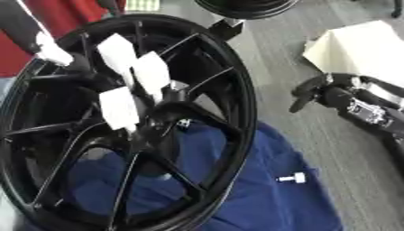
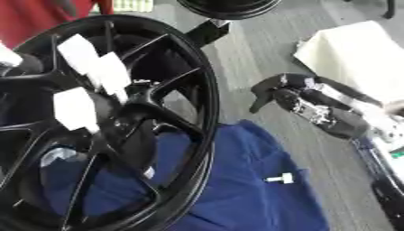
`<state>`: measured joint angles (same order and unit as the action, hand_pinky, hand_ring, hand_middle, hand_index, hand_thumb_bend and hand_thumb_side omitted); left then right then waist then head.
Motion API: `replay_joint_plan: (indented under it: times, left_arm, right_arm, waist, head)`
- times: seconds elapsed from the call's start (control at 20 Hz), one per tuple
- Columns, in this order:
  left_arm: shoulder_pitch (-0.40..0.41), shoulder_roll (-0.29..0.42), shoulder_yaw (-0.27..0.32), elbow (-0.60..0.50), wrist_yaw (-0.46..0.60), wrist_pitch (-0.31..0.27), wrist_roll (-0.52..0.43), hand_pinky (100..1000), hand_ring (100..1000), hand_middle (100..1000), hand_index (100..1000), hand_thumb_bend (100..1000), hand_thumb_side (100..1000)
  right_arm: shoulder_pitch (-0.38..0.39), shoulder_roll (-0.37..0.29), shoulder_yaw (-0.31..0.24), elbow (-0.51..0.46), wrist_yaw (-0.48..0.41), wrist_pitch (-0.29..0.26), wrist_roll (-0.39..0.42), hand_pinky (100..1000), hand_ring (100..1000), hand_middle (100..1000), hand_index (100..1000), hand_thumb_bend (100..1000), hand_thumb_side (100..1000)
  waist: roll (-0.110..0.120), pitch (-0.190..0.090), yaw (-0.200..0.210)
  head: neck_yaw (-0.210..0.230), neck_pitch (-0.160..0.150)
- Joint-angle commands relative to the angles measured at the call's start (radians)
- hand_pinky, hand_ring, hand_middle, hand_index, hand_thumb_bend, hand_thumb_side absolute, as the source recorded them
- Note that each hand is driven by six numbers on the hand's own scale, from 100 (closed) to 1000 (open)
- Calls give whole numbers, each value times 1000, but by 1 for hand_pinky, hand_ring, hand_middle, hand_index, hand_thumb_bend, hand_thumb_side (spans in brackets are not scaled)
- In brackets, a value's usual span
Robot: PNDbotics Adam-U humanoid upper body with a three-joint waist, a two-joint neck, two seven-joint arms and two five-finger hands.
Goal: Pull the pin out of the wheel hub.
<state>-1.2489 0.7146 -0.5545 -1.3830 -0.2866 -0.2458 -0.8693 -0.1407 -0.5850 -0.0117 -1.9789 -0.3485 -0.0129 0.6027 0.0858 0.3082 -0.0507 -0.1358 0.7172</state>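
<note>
A large black wheel (image 1: 236,90) stands tilted on a blue cloth (image 1: 276,203). White block-headed pins stand in its hub (image 1: 170,106). A small white pin (image 1: 292,178) lies loose on the cloth, to the right of the rim. My right hand (image 1: 328,92) hovers over the grey floor right of the wheel. It is open, holds nothing, and is well above the pin. A black arm with a white end (image 1: 49,50) comes in from the upper left and meets the rim. I cannot make out the hand there.
A pale sheet or box (image 1: 363,49) lies at the upper right. Another dark rim (image 1: 245,8) sits at the top edge, with a black bracket (image 1: 225,28) below it. Something red (image 1: 55,13) shows behind the wheel at the upper left. Grey floor (image 1: 284,67) separates wheel and hand.
</note>
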Motion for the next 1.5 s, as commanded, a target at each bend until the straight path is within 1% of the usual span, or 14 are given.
replay_joint_plan:
  times: [0.05,0.25,0.45,0.65,0.7,0.75,0.8,0.9,1.1,1.2,1.25,1.3,1.35,1.5]
  left_arm:
    - [-27,2,-9,11,10,-51,-38,939,907,860,902,437,449]
    - [-32,-10,-20,28,11,-54,-38,936,907,856,896,439,461]
    - [-35,-22,-26,55,-13,-61,-38,935,907,855,892,455,468]
    - [-36,-32,-30,84,-40,-75,-38,934,905,850,881,465,434]
    - [-37,-34,-30,90,-47,-78,-38,933,905,850,881,467,432]
    - [-37,-35,-28,96,-55,-80,-38,934,906,851,880,477,405]
    - [-37,-36,-25,102,-62,-82,-38,934,906,851,879,477,404]
    - [-38,-39,-21,114,-76,-85,-38,934,906,850,876,484,368]
    - [-36,-39,-17,131,-102,-90,-38,930,896,829,871,496,353]
    - [-37,-39,-9,138,-112,-90,-38,927,889,814,870,482,325]
    - [-37,-39,-5,139,-113,-89,-38,922,882,795,861,450,279]
    - [-38,-40,0,140,-111,-87,-38,920,878,787,857,436,261]
    - [-38,-41,4,139,-104,-85,-38,911,870,768,845,397,232]
    - [-40,-43,5,131,-73,-73,-38,897,856,747,826,348,211]
  right_arm:
    - [-9,-13,-3,-21,9,-1,4,1000,721,616,804,100,682]
    - [-11,-9,-3,-21,13,3,4,1000,721,616,804,100,686]
    - [-15,-5,-1,-21,16,4,6,1000,721,616,804,100,687]
    - [-16,-1,-1,-21,19,6,7,1000,721,616,804,100,691]
    - [-16,0,-1,-21,21,7,7,1000,721,616,804,100,677]
    - [-15,1,-1,-21,22,9,7,1000,721,616,804,100,694]
    - [-15,2,-1,-21,24,10,7,1000,721,616,804,100,694]
    - [-16,4,0,-21,26,12,8,1000,721,616,805,100,696]
    - [-16,5,0,-21,28,11,10,1000,721,616,805,100,696]
    - [-15,6,0,-21,30,13,11,1000,721,617,805,100,699]
    - [-14,7,0,-21,32,14,11,1000,722,617,805,100,702]
    - [-14,8,0,-21,33,16,12,1000,722,617,806,100,702]
    - [-14,8,0,-21,35,17,12,1000,722,617,806,100,703]
    - [-13,10,0,-21,40,18,12,1000,722,618,806,100,704]
  waist:
    - [-4,-12,-4]
    - [-3,-6,-8]
    - [-1,0,-15]
    - [0,4,-19]
    - [1,5,-19]
    - [1,6,-20]
    - [2,7,-20]
    - [3,9,-21]
    - [4,11,-22]
    - [4,12,-21]
    - [5,12,-21]
    - [5,12,-20]
    - [5,13,-20]
    - [4,14,-20]
  head:
    - [8,-12]
    - [16,-17]
    - [22,-25]
    - [27,-30]
    - [28,-31]
    - [29,-32]
    - [30,-33]
    - [32,-35]
    - [31,-36]
    - [30,-36]
    - [30,-36]
    - [30,-35]
    - [30,-35]
    - [31,-35]
